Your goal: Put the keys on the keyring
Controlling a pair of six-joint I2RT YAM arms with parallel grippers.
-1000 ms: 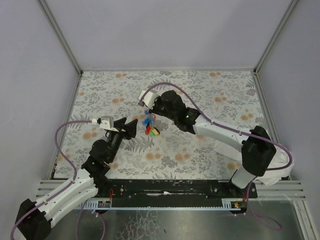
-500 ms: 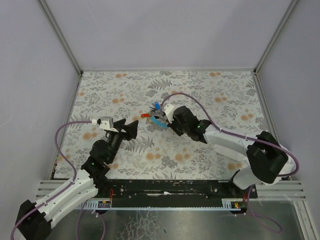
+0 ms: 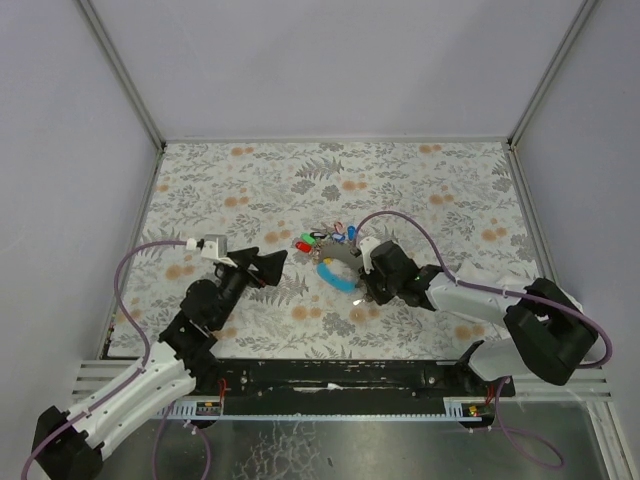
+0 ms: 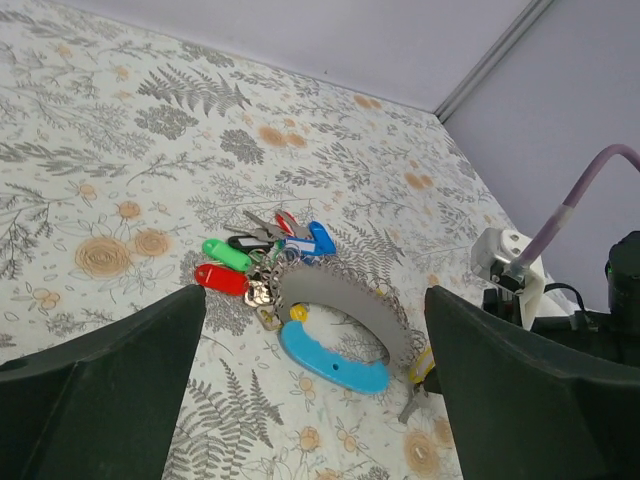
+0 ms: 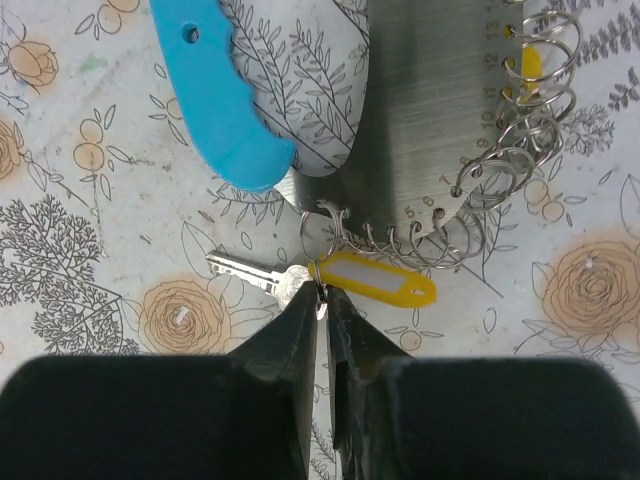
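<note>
The keyring [image 3: 336, 272] lies flat on the table, a curved grey plate [image 5: 420, 150] edged with small wire rings and joined to a blue handle [image 5: 215, 100]. Red, green and blue-headed keys [image 4: 228, 262] bunch at its far end. A yellow-headed key [image 5: 375, 280] lies by the plate's near end, its small ring pinched between the tips of my right gripper [image 5: 325, 297], which is shut on it. My left gripper [image 4: 320, 380] hovers open to the left of the keyring [image 4: 340, 305], with nothing between its fingers [image 4: 110, 390].
The floral table cover [image 3: 450, 200] [image 3: 130, 270] is bounded by grey walls and metal frame rails. Purple cables loop beside each arm. The right wrist's white camera mount [image 4: 505, 262] sits just right of the keyring.
My right arm has swung toward the near edge and brought the hanging keyring down flat onto the table. My left gripper has opened wider and shifted slightly right.
</note>
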